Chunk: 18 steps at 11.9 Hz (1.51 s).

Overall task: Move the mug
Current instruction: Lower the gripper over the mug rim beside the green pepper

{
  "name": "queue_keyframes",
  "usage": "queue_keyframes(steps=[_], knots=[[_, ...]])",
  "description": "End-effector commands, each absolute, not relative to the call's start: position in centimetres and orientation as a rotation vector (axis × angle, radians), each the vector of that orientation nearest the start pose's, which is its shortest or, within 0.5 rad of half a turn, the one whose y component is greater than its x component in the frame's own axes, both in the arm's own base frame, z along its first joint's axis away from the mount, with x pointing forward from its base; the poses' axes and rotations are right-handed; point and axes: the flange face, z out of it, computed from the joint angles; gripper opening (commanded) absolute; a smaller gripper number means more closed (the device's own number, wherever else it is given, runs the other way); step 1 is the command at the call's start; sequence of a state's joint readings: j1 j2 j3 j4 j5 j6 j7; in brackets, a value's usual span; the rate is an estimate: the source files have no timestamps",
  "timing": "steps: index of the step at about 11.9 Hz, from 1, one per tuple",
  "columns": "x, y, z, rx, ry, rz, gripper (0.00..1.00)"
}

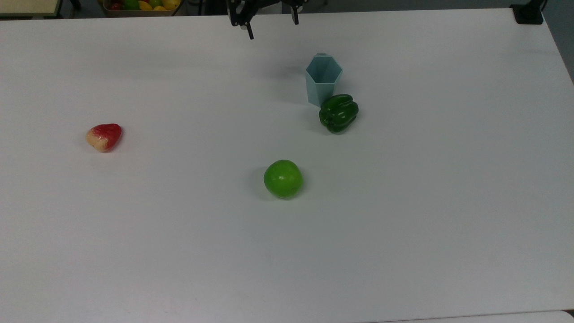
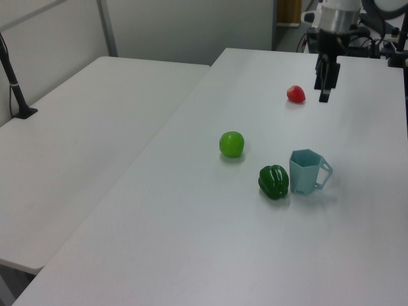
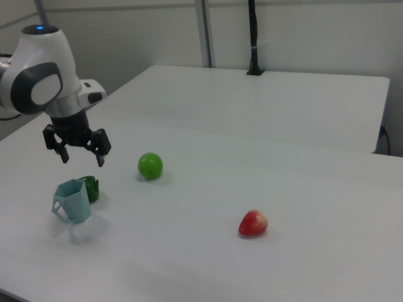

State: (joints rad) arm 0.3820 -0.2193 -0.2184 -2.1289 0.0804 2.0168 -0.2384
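The pale blue-grey hexagonal mug (image 1: 323, 80) stands upright on the white table, its handle on the left view's right side (image 2: 309, 171). In the right view the mug (image 3: 71, 201) sits low at the left. My gripper (image 1: 272, 24) hangs open and empty above the table, near the far edge and to the top view's left of the mug. It is apart from the mug, with nothing between its fingers (image 3: 82, 160). In the left view the gripper (image 2: 322, 89) hovers beyond the mug, close to the red fruit.
A green pepper (image 1: 338, 113) touches or nearly touches the mug's near side. A green apple (image 1: 283, 179) lies mid-table and a red strawberry-like fruit (image 1: 104, 137) at the top view's left. A fruit basket (image 1: 139, 5) sits past the far edge. A second table (image 2: 95, 127) adjoins.
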Motion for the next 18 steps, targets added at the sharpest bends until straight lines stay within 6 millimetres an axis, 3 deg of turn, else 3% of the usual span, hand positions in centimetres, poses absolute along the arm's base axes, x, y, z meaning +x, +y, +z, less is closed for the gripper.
queue_keyframes(steps=[1,2,7,10,13,18], knots=[[46.8,9.0,48.1,-2.968,-0.554,-0.104,0.97],[46.0,9.8,47.4,-2.978,-0.479,-0.076,0.97],[43.4,14.3,43.0,-2.985,-0.524,-0.061,0.97],[42.8,16.3,42.3,-2.989,-0.521,-0.098,0.91],[42.8,18.4,40.4,-3.003,-0.501,-0.123,0.83],[43.7,20.2,37.2,-3.022,-0.481,-0.123,0.72]])
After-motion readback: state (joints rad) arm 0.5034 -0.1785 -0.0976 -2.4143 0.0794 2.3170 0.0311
